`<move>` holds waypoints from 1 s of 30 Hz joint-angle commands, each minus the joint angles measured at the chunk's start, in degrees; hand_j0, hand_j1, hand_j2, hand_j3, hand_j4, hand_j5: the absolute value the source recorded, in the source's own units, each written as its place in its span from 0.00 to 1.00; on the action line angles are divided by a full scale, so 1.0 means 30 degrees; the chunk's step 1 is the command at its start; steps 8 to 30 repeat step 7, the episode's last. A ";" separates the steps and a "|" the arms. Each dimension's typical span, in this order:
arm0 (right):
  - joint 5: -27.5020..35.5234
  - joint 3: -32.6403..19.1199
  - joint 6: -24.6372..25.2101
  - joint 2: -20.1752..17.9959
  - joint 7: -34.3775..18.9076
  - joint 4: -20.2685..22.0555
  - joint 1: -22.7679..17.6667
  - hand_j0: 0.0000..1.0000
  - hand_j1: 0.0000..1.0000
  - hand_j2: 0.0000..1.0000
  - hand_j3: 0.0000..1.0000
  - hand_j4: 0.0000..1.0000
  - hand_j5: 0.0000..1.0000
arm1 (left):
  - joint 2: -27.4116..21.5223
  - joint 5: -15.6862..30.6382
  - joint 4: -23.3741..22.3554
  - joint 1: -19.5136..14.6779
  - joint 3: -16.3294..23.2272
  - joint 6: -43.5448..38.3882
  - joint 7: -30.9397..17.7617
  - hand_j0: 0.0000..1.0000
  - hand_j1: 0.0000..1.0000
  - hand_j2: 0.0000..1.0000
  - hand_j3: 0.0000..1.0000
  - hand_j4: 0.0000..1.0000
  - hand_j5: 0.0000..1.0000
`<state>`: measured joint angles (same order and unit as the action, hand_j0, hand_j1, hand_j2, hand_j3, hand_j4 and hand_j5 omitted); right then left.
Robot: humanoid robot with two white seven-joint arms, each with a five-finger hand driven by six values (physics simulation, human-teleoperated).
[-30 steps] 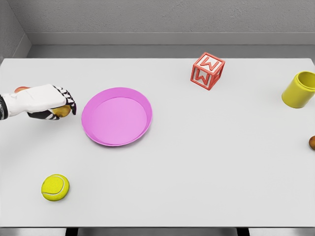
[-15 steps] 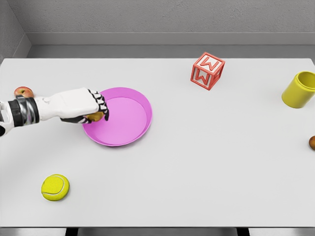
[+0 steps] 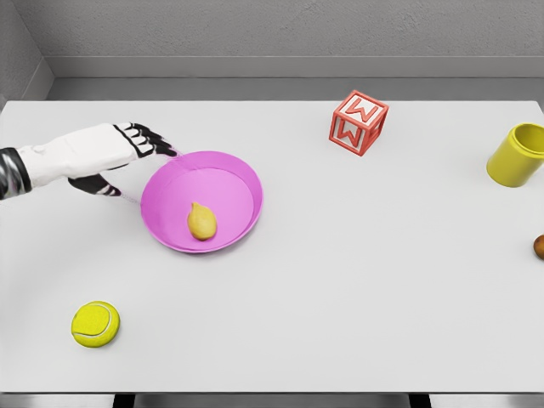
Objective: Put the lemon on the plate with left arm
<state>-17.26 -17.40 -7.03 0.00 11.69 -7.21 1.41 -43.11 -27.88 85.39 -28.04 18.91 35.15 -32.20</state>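
Note:
The yellow lemon (image 3: 201, 221) lies inside the pink plate (image 3: 242, 183), a little in front of its middle. My left hand (image 3: 127, 153) hovers just beyond the plate's upper left rim, fingers spread and holding nothing. Its white arm runs off the left edge of the head view. The right arm does not show.
A tennis ball (image 3: 95, 324) sits near the front left. A red letter block (image 3: 358, 122) stands at the back, a yellow cup (image 3: 517, 154) at the far right, and a small brown object (image 3: 539, 246) at the right edge.
The left hand carried the lemon right over the plate, let it go, then drew back up and to the left. The lemon now rests in the plate.

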 commanded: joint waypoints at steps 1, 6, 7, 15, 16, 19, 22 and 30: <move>0.0011 0.0000 0.0000 0.0001 0.0000 0.0000 0.0000 1.00 1.00 1.00 1.00 1.00 1.00 | -0.0396 0.1355 -0.1246 0.0058 -0.1324 -0.0050 0.0009 1.00 1.00 1.00 1.00 1.00 1.00; 0.0011 0.0000 0.0000 0.0001 0.0000 0.0000 0.0000 1.00 1.00 1.00 1.00 1.00 1.00 | -0.0454 0.1854 -0.1188 0.1172 -0.2379 -0.0050 -0.0020 1.00 1.00 1.00 1.00 1.00 1.00; 0.0011 0.0000 0.0000 0.0001 0.0000 0.0000 0.0000 1.00 1.00 1.00 1.00 1.00 1.00 | -0.0396 0.1854 -0.1188 0.1201 -0.2350 -0.0050 -0.0020 1.00 1.00 1.00 1.00 1.00 1.00; 0.0011 0.0000 0.0000 0.0001 0.0000 0.0000 0.0000 1.00 1.00 1.00 1.00 1.00 1.00 | -0.0396 0.1854 -0.1188 0.1201 -0.2350 -0.0050 -0.0020 1.00 1.00 1.00 1.00 1.00 1.00; 0.0011 0.0000 0.0000 0.0001 0.0000 0.0000 0.0000 1.00 1.00 1.00 1.00 1.00 1.00 | -0.0396 0.1854 -0.1188 0.1201 -0.2350 -0.0050 -0.0020 1.00 1.00 1.00 1.00 1.00 1.00; 0.0011 0.0000 0.0000 0.0001 0.0000 0.0000 0.0000 1.00 1.00 1.00 1.00 1.00 1.00 | -0.0396 0.1854 -0.1188 0.1201 -0.2350 -0.0050 -0.0020 1.00 1.00 1.00 1.00 1.00 1.00; 0.0011 0.0000 0.0000 0.0001 0.0000 0.0000 0.0000 1.00 1.00 1.00 1.00 1.00 1.00 | -0.0396 0.1854 -0.1188 0.1201 -0.2350 -0.0050 -0.0020 1.00 1.00 1.00 1.00 1.00 1.00; 0.0011 0.0000 0.0000 0.0001 0.0000 0.0000 0.0000 1.00 1.00 1.00 1.00 1.00 1.00 | -0.0396 0.1854 -0.1188 0.1201 -0.2350 -0.0050 -0.0020 1.00 1.00 1.00 1.00 1.00 1.00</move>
